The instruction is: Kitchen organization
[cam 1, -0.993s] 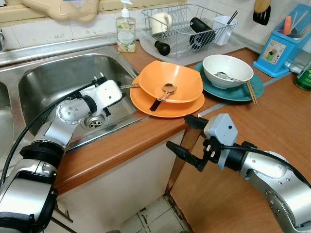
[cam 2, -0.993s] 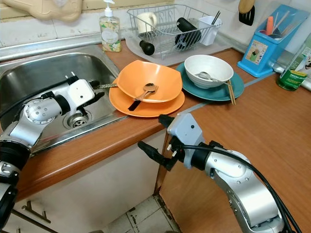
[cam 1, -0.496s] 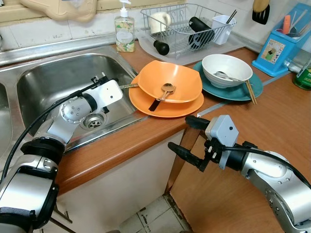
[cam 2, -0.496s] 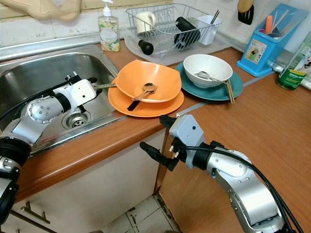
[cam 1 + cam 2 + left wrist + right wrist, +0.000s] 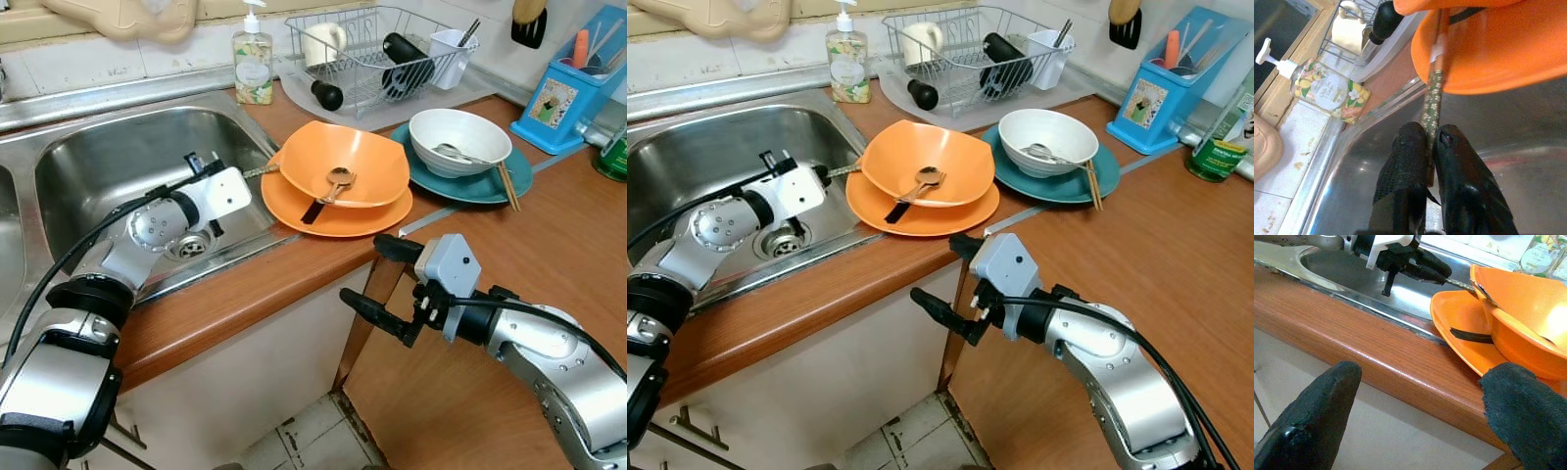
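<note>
Wooden counter (image 5: 549, 245) bearing orange plate (image 5: 294, 208), teal plate (image 5: 509, 184)

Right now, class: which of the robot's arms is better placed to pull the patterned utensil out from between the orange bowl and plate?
The left. The left gripper is shut on the patterned utensil over the sink. The right gripper hangs open in front of the counter edge.

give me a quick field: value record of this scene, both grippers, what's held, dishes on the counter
left gripper: over the sink, shut on a floral-patterned utensil handle
handle: runs in between the orange bowl and orange plate
right gripper: open, off the counter's front edge, holding nothing
orange bowl: on the orange plate, spoon inside
white bowl: on the teal plate, chopsticks beside it
behind: dish rack, soap bottle
</note>
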`<state>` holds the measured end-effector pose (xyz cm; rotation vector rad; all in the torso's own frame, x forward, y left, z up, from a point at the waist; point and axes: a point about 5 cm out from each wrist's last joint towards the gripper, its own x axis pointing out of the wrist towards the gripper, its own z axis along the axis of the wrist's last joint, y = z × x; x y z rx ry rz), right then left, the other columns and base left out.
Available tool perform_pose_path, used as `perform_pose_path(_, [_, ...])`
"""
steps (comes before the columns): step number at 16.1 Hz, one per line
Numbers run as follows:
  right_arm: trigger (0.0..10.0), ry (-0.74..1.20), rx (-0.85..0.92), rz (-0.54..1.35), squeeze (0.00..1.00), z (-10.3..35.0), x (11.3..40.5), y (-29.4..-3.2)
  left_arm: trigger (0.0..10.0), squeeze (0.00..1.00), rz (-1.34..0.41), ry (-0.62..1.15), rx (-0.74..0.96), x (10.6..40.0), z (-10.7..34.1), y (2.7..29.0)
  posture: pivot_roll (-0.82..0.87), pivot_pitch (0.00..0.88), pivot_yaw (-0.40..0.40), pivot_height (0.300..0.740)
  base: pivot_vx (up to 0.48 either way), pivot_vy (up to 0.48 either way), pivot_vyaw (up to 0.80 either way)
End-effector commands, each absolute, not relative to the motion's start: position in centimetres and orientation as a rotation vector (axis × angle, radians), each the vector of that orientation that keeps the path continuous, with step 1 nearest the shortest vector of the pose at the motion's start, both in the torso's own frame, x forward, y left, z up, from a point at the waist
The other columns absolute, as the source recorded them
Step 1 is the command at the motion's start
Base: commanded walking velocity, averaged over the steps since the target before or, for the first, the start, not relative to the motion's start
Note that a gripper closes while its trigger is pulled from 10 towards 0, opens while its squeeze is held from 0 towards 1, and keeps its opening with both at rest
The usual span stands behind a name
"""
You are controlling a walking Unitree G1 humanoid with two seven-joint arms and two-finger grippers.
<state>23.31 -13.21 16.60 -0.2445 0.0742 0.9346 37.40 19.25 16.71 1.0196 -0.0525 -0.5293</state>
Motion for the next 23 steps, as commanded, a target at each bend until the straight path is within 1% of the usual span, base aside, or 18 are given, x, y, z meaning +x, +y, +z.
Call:
perform_pose_path(1, [10.0, 0.077, -0.259, 0.945, 0.00, 16.6, 23.0, -13.0, 10.0, 0.00, -0.523, -0.080, 1.055, 37.7, 17.5, 19.0, -0.15, 0.000, -0.021, 0.740, 0.000, 0.000, 0.00])
perform_pose_path(2, [10.0, 0.076, -0.259, 0.946, 0.00, 16.7, 23.0, -13.0, 10.0, 0.00, -0.515, -0.081, 1.044, 37.8, 17.6, 19.1, -0.15, 0.000, -0.021, 0.740, 0.000, 0.000, 0.00])
perform_pose_path(3, [10.0, 0.075, -0.259, 0.947, 0.00, 16.7, 23.0, -12.9, 10.0, 0.06, -0.513, -0.080, 1.031, 37.8, 17.7, 19.1, -0.15, 0.000, -0.021, 0.740, 0.000, 0.000, 0.00])
perform_pose_path(4, [10.0, 0.074, -0.260, 0.948, 0.00, 16.8, 23.0, -12.8, 10.0, 1.00, -0.509, -0.083, 1.025, 37.9, 17.8, 19.1, -0.15, 0.000, -0.021, 0.740, 0.000, 0.000, 0.00])
perform_pose_path(7, [10.0, 0.074, -0.261, 0.950, 0.00, 16.8, 23.0, -12.7, 10.0, 1.00, -0.493, -0.101, 1.069, 38.0, 18.1, 19.2, -0.15, 0.000, -0.021, 0.740, 0.000, 0.000, 0.00])
perform_pose_path(8, [10.0, 0.075, -0.262, 0.951, 0.00, 16.7, 23.0, -12.7, 10.0, 0.09, -0.492, -0.104, 1.083, 38.0, 18.1, 19.1, -0.15, 0.000, -0.021, 0.740, 0.000, 0.000, 0.00])
perform_pose_path(9, [10.0, 0.076, -0.261, 0.951, 0.00, 16.6, 23.0, -12.7, 10.0, 0.00, -0.494, -0.106, 1.098, 38.0, 18.1, 19.1, -0.15, 0.000, -0.021, 0.740, 0.000, 0.000, 0.00])
perform_pose_path(12, [10.0, 0.084, -0.262, 0.947, 0.00, 16.3, 23.1, -13.1, 10.0, 0.00, -0.505, -0.104, 1.125, 38.0, 18.0, 19.0, -0.15, 0.000, -0.018, 0.740, 0.000, 0.000, 0.00])
perform_pose_path(13, [10.0, 0.089, -0.263, 0.943, 0.00, 16.1, 23.3, -13.4, 10.0, 0.93, -0.511, -0.102, 1.103, 38.0, 18.0, 18.9, -0.15, 0.000, -0.018, 0.740, 0.000, 0.000, 0.00])
perform_pose_path(14, [10.0, 0.090, -0.264, 0.942, 0.00, 16.1, 23.3, -13.4, 10.0, 0.93, -0.513, -0.100, 1.100, 38.0, 18.0, 18.9, -0.15, 0.000, -0.018, 0.740, 0.000, 0.000, 0.00])
perform_pose_path(15, [10.0, 0.092, -0.264, 0.941, 0.00, 16.0, 23.4, -13.6, 10.0, 1.00, -0.515, -0.099, 1.105, 38.0, 18.0, 18.9, -0.15, 0.000, -0.018, 0.740, 0.000, 0.000, 0.00])
perform_pose_path(17, [10.0, 0.093, -0.265, 0.939, 0.00, 15.9, 23.5, -13.7, 10.0, 1.00, -0.502, -0.096, 1.152, 38.1, 18.0, 19.1, -0.15, 0.000, -0.017, 0.740, 0.000, 0.000, 0.00])
perform_pose_path(18, [10.0, 0.094, -0.265, 0.939, 0.00, 15.9, 23.5, -13.8, 10.0, 0.22, -0.496, -0.094, 1.166, 38.1, 18.0, 19.1, -0.15, 0.000, -0.017, 0.740, 0.000, 0.000, 0.00])
perform_pose_path(19, [10.0, 0.095, -0.265, 0.938, 0.00, 15.9, 23.6, -13.8, 10.0, 0.00, -0.491, -0.091, 1.176, 38.1, 18.0, 19.1, -0.15, 0.000, -0.016, 0.740, 0.000, 0.000, 0.00])
perform_pose_path(23, [10.0, 0.089, -0.267, 0.943, 0.00, 15.7, 23.9, -13.3, 10.0, 0.00, -0.456, -0.079, 1.204, 38.4, 17.8, 19.1, -0.15, 0.000, -0.016, 0.740, 0.000, 0.000, 0.00])
